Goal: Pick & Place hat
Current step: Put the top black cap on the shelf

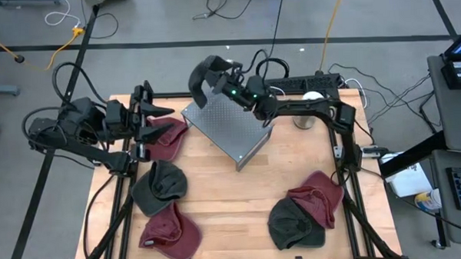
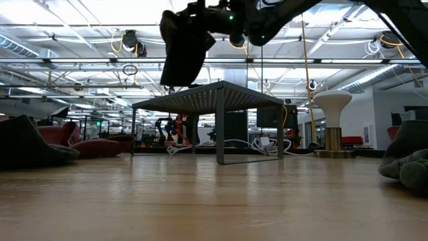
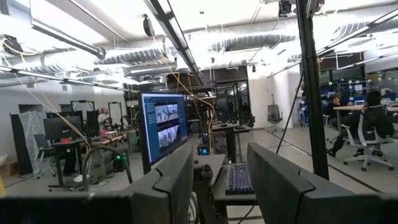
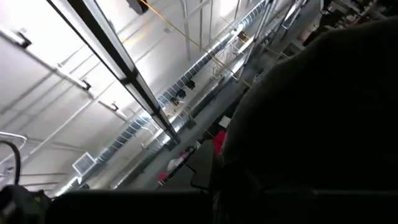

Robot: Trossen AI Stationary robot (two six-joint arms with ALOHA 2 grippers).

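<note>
Dark green hat (image 1: pixel 208 78) is held clamped in the right gripper (image 1: pixel 230 79), raised above the back edge of the perforated metal stand (image 1: pixel 229 127). Left gripper (image 1: pixel 155 121) is parked at the table's (image 1: pixel 240 192) left side, fingers (image 3: pixel 281 180) apart, nothing held. Other hats are scattered on the table.

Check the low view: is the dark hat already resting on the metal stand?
No. The dark hat hangs from the right gripper above the metal stand, clear of its top.
</note>
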